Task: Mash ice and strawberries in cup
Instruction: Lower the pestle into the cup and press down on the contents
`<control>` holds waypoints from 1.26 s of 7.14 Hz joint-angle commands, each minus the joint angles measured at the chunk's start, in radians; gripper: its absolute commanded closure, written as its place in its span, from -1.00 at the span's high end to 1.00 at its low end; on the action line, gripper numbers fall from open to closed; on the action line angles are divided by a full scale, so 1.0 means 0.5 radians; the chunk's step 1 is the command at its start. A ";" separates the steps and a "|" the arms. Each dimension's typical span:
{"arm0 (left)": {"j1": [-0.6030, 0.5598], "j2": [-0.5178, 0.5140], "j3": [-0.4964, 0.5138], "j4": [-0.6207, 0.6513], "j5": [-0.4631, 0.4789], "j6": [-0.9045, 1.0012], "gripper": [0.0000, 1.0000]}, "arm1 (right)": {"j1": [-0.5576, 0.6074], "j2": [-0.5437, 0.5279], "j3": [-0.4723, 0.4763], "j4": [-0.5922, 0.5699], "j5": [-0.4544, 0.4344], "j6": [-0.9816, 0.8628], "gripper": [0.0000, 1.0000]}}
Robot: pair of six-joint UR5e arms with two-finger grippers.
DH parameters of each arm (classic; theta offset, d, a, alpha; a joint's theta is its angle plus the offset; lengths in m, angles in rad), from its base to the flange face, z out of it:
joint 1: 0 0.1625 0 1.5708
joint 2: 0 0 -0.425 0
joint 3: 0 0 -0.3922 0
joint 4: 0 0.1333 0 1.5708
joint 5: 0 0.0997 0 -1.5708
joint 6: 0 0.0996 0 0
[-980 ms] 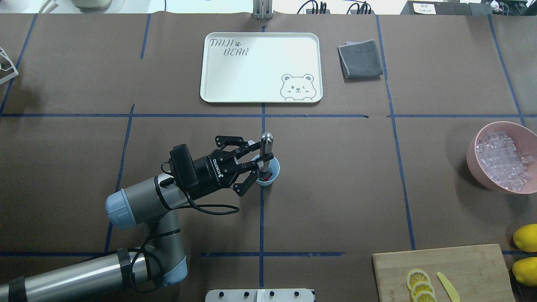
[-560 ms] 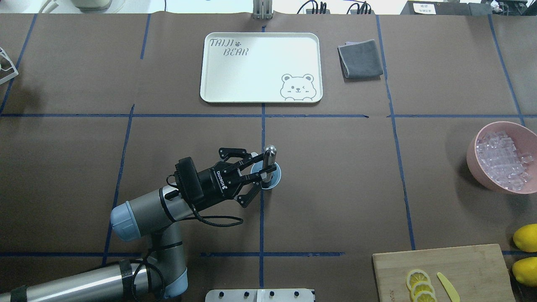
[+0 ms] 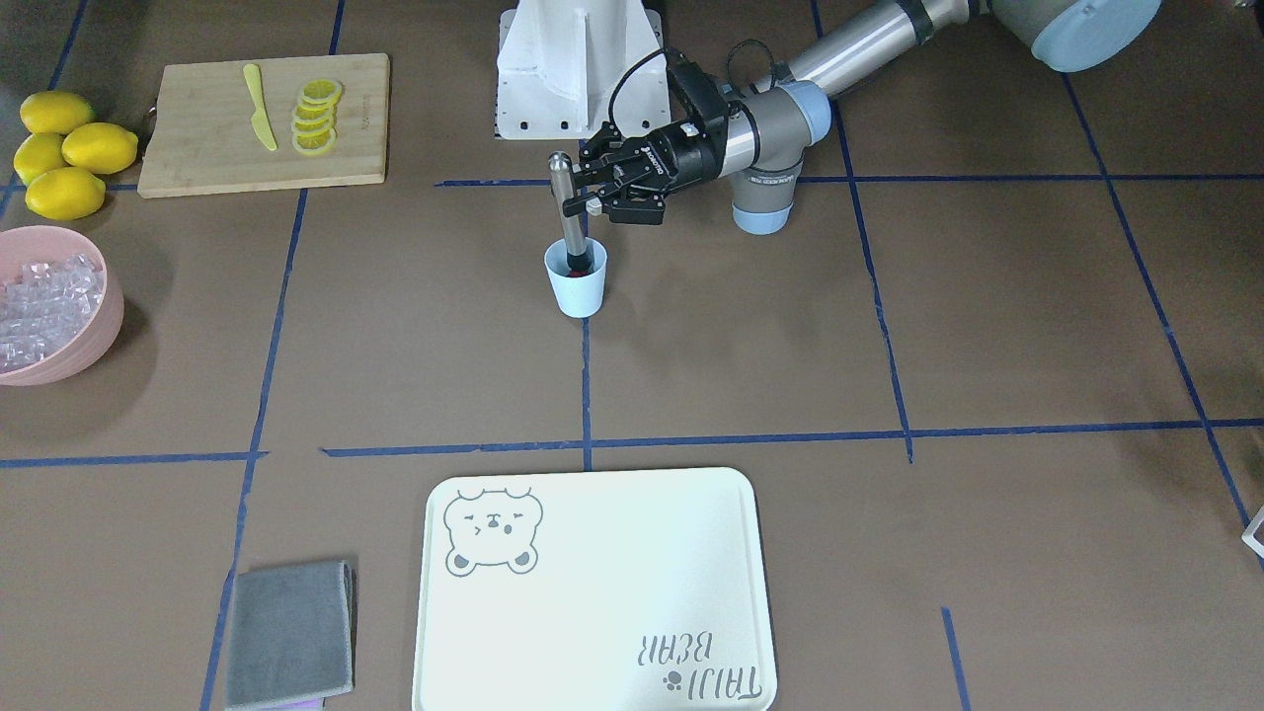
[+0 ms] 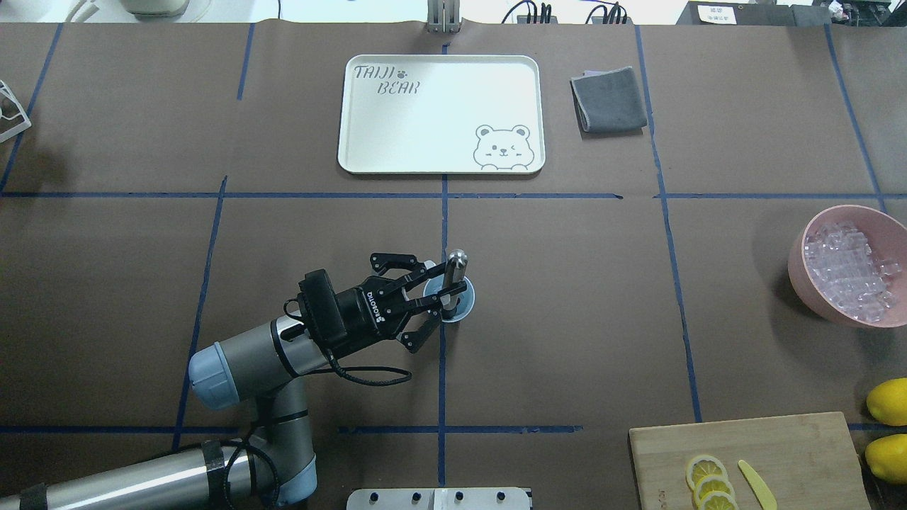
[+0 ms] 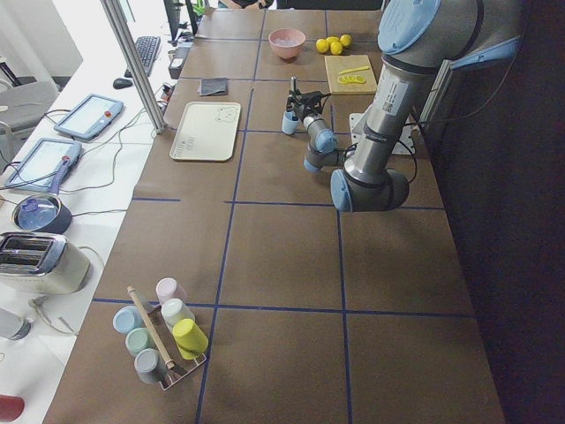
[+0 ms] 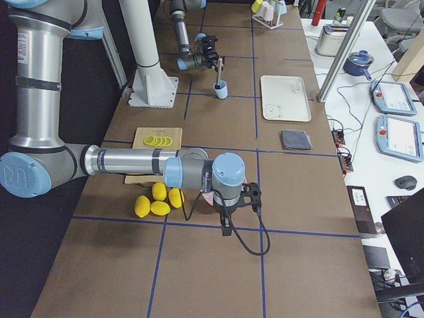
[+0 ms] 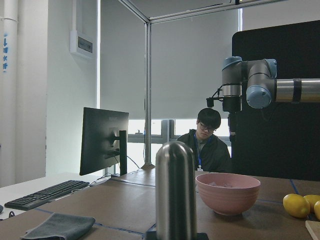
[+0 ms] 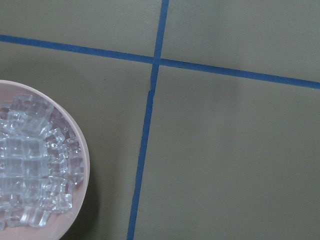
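Observation:
The pale blue cup (image 4: 465, 303) stands near the table's middle, and also shows in the front view (image 3: 579, 291). My left gripper (image 4: 443, 287) is shut on an upright metal muddler (image 4: 457, 261) whose lower end is inside the cup. A red strawberry (image 3: 576, 265) shows at the muddler's foot in the cup. I cannot make out ice in the cup. Ice cubes (image 4: 847, 273) fill the pink bowl (image 4: 801, 258) at the right edge. My right gripper (image 6: 224, 216) hangs over that bowl; it is open. The right wrist view shows the ice (image 8: 30, 165) below it.
A white bear tray (image 4: 441, 164) and a folded grey cloth (image 4: 608, 99) lie at the far side. A cutting board (image 4: 801, 453) with lemon slices and a yellow knife is at the near right, with whole lemons (image 4: 889, 401) beside it. A cup rack (image 5: 163, 331) stands at the far left end.
My left gripper has moved down and a little toward the robot with the muddler, pushing it deeper into the cup. The cup has shifted slightly toward the robot.

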 commanded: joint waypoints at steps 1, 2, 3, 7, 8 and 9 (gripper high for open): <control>-0.018 -0.009 -0.016 0.003 0.000 0.009 -1.00 | 0.000 0.000 0.001 -0.001 0.003 0.000 0.99; -0.048 -0.015 -0.056 0.006 0.000 0.009 -1.00 | 0.000 0.000 0.001 0.002 0.000 0.000 0.99; -0.115 -0.012 -0.141 0.036 -0.009 -0.022 -1.00 | 0.000 0.000 0.004 0.002 0.003 0.000 0.99; -0.174 0.013 -0.708 0.743 -0.015 -0.028 -1.00 | 0.000 0.000 0.004 0.002 0.003 0.000 0.99; -0.183 0.016 -0.886 1.037 -0.015 -0.025 -1.00 | 0.000 0.000 -0.002 -0.001 0.003 -0.003 0.99; -0.183 0.061 -1.106 1.420 -0.018 -0.022 -1.00 | 0.000 0.000 0.001 -0.001 0.003 0.000 0.99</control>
